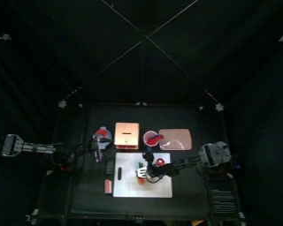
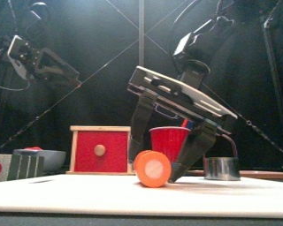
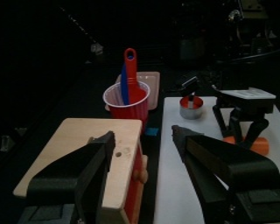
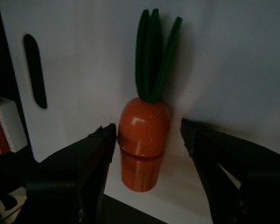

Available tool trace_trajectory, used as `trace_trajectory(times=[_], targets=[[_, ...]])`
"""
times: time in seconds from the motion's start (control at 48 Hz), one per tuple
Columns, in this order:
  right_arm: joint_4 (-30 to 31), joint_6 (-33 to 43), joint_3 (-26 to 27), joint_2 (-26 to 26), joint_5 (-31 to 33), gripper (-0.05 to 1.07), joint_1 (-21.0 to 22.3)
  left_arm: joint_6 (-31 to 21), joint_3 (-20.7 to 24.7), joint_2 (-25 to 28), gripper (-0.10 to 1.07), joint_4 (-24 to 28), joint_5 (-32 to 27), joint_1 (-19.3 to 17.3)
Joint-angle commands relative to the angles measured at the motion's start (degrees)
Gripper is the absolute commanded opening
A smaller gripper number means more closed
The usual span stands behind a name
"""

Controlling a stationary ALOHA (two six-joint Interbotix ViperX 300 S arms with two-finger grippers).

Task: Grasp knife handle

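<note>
The right gripper hangs low over the white board with its fingers spread wide, and a toy carrot lies exactly in the gap between them. In the front view the same gripper points down, one finger on each side of the orange carrot, and I cannot tell if they touch it. I think this position suits a grasp on the carrot, not on the knife.

The dark narrow thing is the handle slot cut in the board, beyond the left finger and a little apart from the carrot, and nothing touches it. Where the knife is I cannot see clearly. To take its handle, the gripper probably must move toward it so that the fingers cross the handle.

The left gripper waits higher, away from the board, with its fingers also spread and nothing between them. Under it is a wooden box, and far ahead of its fingers stands a red cup with a red tool inside. A small metal cup stands on the white board ahead of its right finger. This arm seems to rest there so it does not block the other arm.
</note>
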State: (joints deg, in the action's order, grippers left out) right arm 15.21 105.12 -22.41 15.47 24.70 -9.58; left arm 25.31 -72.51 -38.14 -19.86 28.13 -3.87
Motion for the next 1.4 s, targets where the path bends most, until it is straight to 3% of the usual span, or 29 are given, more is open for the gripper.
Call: trace_trajectory(times=[0.0,0.354,0.729,0.896,1.104,1.375], targets=[[0.18,-0.18,0.88,-1.23,-0.09,0.93,0.35,0.09,0.97,0.09,0.90,0.26,0.53,-0.09],[6.24,-0.09,0.70,-7.47,4.13,0.93,-0.09,-0.09,1.14,0.09,0.90,0.18,0.53,-0.09],[18.54,-0.18,-2.99,-15.29,4.04,0.93,-0.88,-0.26,2.99,0.09,0.90,-0.53,0.53,-0.09],[28.56,0.79,-5.80,-19.16,3.69,0.93,-1.76,-0.26,2.81,0.09,0.90,-0.53,0.53,-0.09],[36.65,0.00,-9.93,-24.52,3.60,0.93,-2.64,-0.26,2.99,0.09,0.90,-0.97,0.53,0.35],[55.28,0.35,-16.52,-32.34,3.52,0.93,-4.75,-0.18,2.81,0.09,0.90,-0.79,0.53,0.44]])
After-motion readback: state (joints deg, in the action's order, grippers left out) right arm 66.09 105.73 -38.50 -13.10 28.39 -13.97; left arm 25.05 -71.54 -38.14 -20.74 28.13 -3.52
